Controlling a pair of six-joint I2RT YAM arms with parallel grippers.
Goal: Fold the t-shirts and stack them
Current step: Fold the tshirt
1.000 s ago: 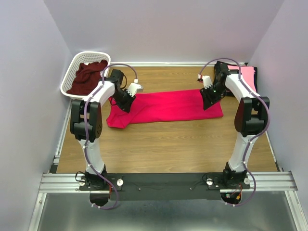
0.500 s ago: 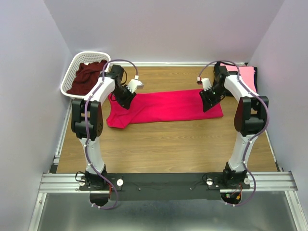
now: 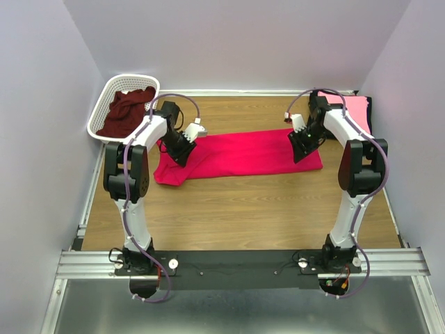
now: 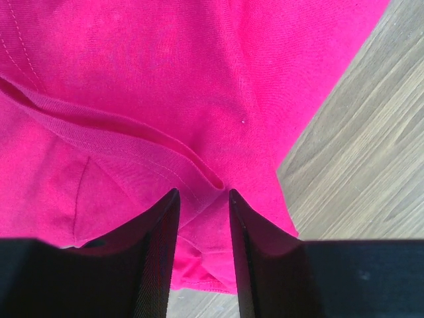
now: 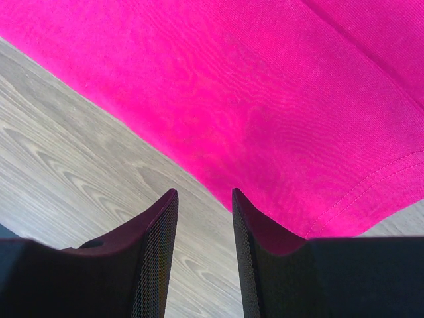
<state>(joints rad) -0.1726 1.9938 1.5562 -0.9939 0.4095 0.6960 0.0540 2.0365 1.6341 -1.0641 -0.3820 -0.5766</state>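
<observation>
A bright crimson-red t-shirt (image 3: 243, 153) lies folded into a long strip across the table. My left gripper (image 3: 179, 154) is down on its left end. In the left wrist view the jaws (image 4: 203, 195) stand apart over a bunched fold and hem of the red cloth (image 4: 165, 79), without pinching it. My right gripper (image 3: 300, 149) is at the strip's right end. There the open jaws (image 5: 204, 193) straddle the shirt's edge (image 5: 278, 99) over bare wood. A dark maroon t-shirt (image 3: 125, 115) sits in the basket. A light pink t-shirt (image 3: 356, 106) lies on a black one (image 3: 368, 118) at the back right.
The white lattice basket (image 3: 104, 103) stands in the back left corner against the wall. Walls close the table on three sides. Wooden tabletop (image 3: 243, 209) stretches between the red shirt and the arm bases.
My left gripper has shifted slightly toward the near side on the shirt's left end, and its jaws have widened. The right gripper has barely moved.
</observation>
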